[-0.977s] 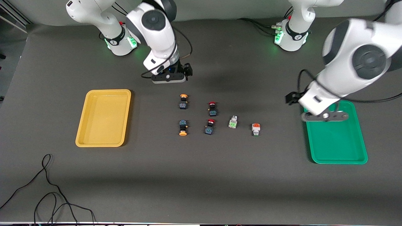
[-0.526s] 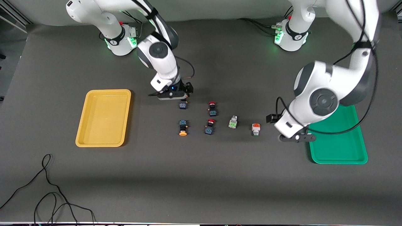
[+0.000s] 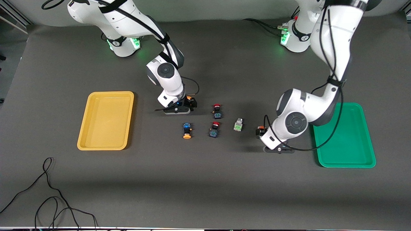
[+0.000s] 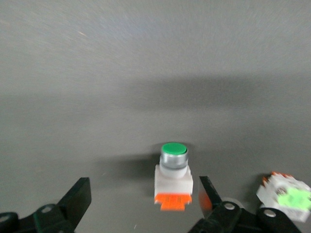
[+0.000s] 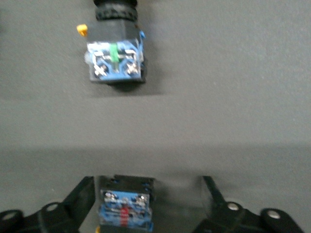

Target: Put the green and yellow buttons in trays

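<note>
My right gripper (image 3: 189, 104) is low and open around a dark button with an orange-yellow cap (image 3: 188, 97). Its blue-terminal body (image 5: 125, 208) sits between the fingers (image 5: 80, 196). A second yellow-capped button (image 3: 187, 131) lies nearer the camera and also shows in the right wrist view (image 5: 115, 58). My left gripper (image 3: 261, 132) is open above the whitish orange-topped button (image 4: 173, 182), which has a round green cap. The green-faced whitish button (image 3: 238, 125) lies beside it (image 4: 286, 196). The yellow tray (image 3: 110, 93) and the green tray (image 3: 346, 166) hold nothing.
Two dark buttons with red caps (image 3: 217, 110) (image 3: 214, 129) lie between the yellow-capped pair and the green-faced button. A black cable (image 3: 48, 199) lies loose on the table near the front edge, at the right arm's end.
My left gripper came off the green tray and came down above the orange-topped button. My right gripper came down toward the camera onto the yellow-capped button. The buttons have not moved.
</note>
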Motion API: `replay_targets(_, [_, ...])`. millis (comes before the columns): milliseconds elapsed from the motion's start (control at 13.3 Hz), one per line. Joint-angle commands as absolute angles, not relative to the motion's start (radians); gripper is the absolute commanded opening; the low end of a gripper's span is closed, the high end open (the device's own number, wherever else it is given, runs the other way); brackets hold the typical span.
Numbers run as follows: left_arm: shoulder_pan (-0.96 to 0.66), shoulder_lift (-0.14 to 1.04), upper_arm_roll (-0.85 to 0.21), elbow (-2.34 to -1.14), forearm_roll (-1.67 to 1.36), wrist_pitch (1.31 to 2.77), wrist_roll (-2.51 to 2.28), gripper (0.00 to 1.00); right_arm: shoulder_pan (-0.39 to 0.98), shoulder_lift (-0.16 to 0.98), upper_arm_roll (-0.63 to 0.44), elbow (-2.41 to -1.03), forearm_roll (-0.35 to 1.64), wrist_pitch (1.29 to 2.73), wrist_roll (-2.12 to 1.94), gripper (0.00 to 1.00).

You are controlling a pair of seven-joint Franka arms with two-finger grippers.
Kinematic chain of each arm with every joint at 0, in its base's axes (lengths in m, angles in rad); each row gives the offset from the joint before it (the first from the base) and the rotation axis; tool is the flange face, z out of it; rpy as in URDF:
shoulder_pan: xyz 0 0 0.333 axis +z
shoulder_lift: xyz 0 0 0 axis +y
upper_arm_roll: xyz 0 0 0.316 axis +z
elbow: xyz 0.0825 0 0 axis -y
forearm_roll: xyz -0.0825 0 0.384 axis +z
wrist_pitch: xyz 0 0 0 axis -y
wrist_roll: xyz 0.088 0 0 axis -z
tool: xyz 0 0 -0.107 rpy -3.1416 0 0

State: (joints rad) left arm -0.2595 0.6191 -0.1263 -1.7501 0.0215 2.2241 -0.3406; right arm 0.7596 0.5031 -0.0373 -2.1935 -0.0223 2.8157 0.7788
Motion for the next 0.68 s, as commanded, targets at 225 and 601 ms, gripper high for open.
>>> replay_targets(225, [-0.29,0.66,-0.114,-1.761,0.017,2.25,-0.356,0.98,0.772,0.497,-0.048,-2.125,-0.048,2.72,0.784,0.25])
replay_targets(601, [-0.308,0.672,-0.114,-1.761,0.017,2.272,-0.356,0.56,0.767,0.471,-0.048,-2.071,-0.049,2.595,0.762,0.17])
